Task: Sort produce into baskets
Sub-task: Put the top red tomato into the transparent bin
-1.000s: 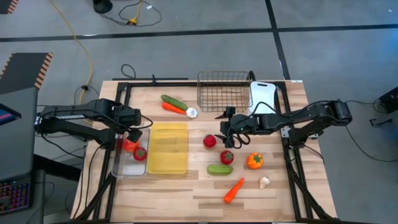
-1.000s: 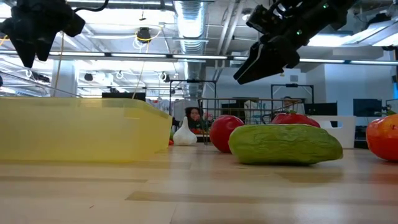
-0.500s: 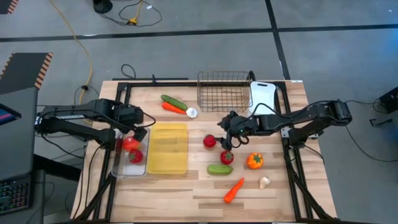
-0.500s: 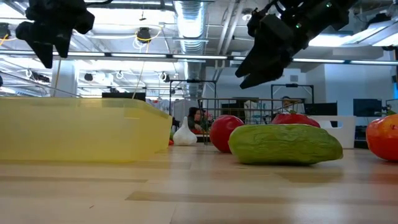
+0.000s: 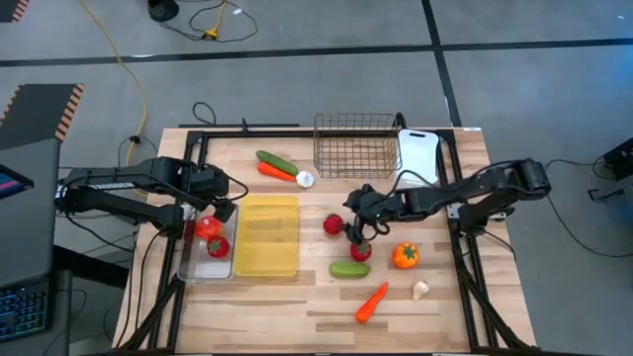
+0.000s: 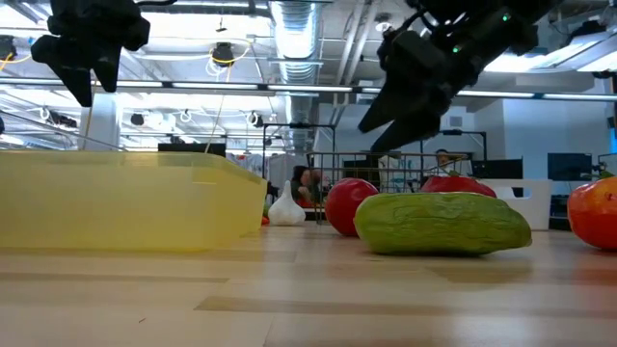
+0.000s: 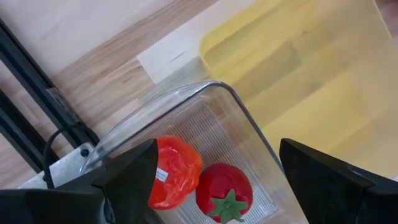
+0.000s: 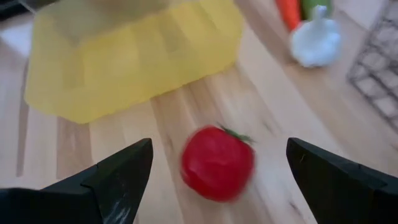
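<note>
My left gripper (image 5: 220,210) hangs open and empty over the clear bin (image 5: 190,259). In the bin lie a red tomato (image 7: 224,193) and another red piece (image 7: 176,180). My right gripper (image 5: 354,229) is open, slanting down between two red tomatoes (image 5: 333,224) (image 5: 361,249). The first tomato shows ahead between its fingers in the right wrist view (image 8: 217,163), and the fingers touch nothing. Near them lie a green cucumber (image 5: 349,268), an orange pepper (image 5: 406,255), a carrot (image 5: 372,302) and a white garlic piece (image 5: 420,290).
The yellow tray (image 5: 267,234) stands between the bin and the tomatoes. At the far side are the wire basket (image 5: 356,146) and white tray (image 5: 417,148). A cucumber (image 5: 277,161), a carrot (image 5: 275,171) and a garlic piece (image 5: 306,179) lie left of the basket.
My right gripper has gone down and toward the table's near side, tipping its fingers down toward the red tomatoes. My left gripper has shifted slightly toward the right above the clear bin.
</note>
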Tool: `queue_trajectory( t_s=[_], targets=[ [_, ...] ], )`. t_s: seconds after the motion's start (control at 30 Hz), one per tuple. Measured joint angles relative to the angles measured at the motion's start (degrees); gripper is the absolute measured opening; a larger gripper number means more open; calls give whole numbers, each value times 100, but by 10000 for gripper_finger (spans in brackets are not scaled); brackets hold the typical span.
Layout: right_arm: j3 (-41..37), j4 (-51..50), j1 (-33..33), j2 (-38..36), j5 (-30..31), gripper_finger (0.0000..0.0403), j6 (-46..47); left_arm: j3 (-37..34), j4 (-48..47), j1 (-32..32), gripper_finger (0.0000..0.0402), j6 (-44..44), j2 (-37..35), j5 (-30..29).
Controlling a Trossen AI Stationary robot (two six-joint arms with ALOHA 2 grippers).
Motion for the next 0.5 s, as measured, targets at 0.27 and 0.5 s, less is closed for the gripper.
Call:
queue_trajectory(
  t_s=[0.27, 0.5],
  targets=[
    [2, 784, 92, 924, 315, 395, -1, 0, 0, -2, 321, 2, 2, -34],
    [1, 975, 77, 1484, 445, 395, 92, 0, 0, -2, 321, 0, 2, -238]
  ],
)
